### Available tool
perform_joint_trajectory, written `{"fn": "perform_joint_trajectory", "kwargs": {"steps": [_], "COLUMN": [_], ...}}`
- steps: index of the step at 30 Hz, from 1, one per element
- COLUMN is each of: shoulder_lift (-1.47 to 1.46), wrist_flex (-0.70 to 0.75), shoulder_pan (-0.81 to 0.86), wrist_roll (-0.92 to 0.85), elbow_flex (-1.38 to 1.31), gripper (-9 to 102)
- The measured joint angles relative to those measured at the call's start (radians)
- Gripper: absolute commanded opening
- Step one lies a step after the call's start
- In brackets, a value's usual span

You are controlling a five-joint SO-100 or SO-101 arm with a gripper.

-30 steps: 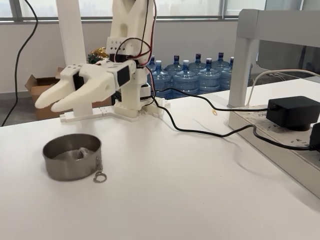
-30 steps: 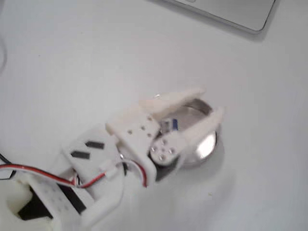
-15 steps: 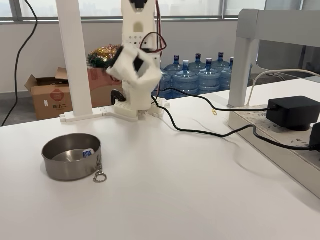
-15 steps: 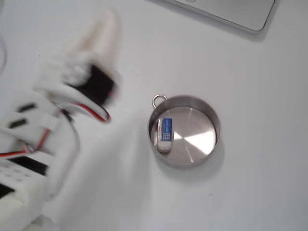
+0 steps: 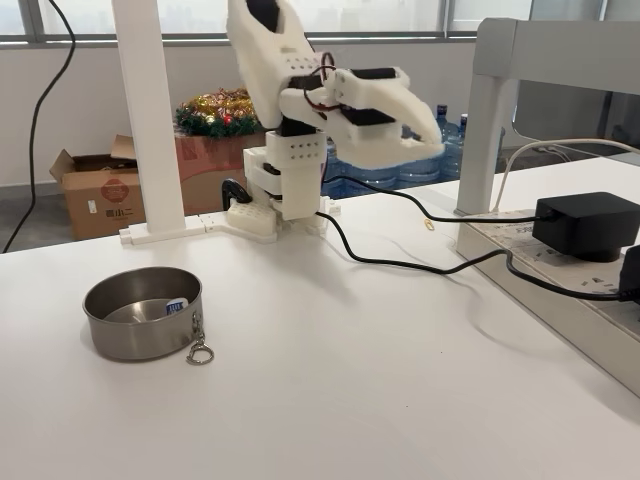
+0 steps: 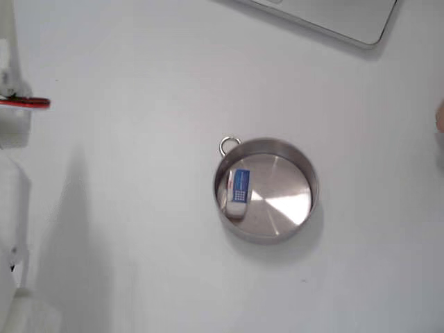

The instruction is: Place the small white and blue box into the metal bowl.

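The metal bowl (image 5: pixel 140 338) stands on the white table at the left in a fixed view, its clasp ring (image 5: pixel 200 352) hanging at the front. The small white and blue box (image 5: pixel 175 306) leans against the bowl's inner wall. From above, the box (image 6: pixel 237 191) lies at the left inside of the bowl (image 6: pixel 303 208), blue panel up. My gripper (image 5: pixel 436 146) is raised high over the table's back, far right of the bowl and pointing right. Its fingers meet at the tips with nothing between them.
A black cable (image 5: pixel 400 263) runs across the table to a black power adapter (image 5: pixel 585 225) on a grey ledge at the right. A white post (image 5: pixel 145 110) stands behind the bowl, water bottles (image 5: pixel 372 155) behind the arm's base. A grey slab corner (image 6: pixel 333 17) lies at the top from above.
The gripper left the box in the bowl, lifted away, and swung from over the bowl to the right. Its fingers have closed together.
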Motion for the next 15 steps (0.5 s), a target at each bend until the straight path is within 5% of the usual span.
{"fn": "perform_joint_trajectory", "kwargs": {"steps": [7, 15], "shoulder_lift": [0.476, 0.798], "wrist_flex": [0.738, 1.285], "shoulder_pan": [-0.008, -0.006], "wrist_roll": [0.006, 0.006], "elbow_flex": [0.02, 0.018], "gripper": [-5, -5]}}
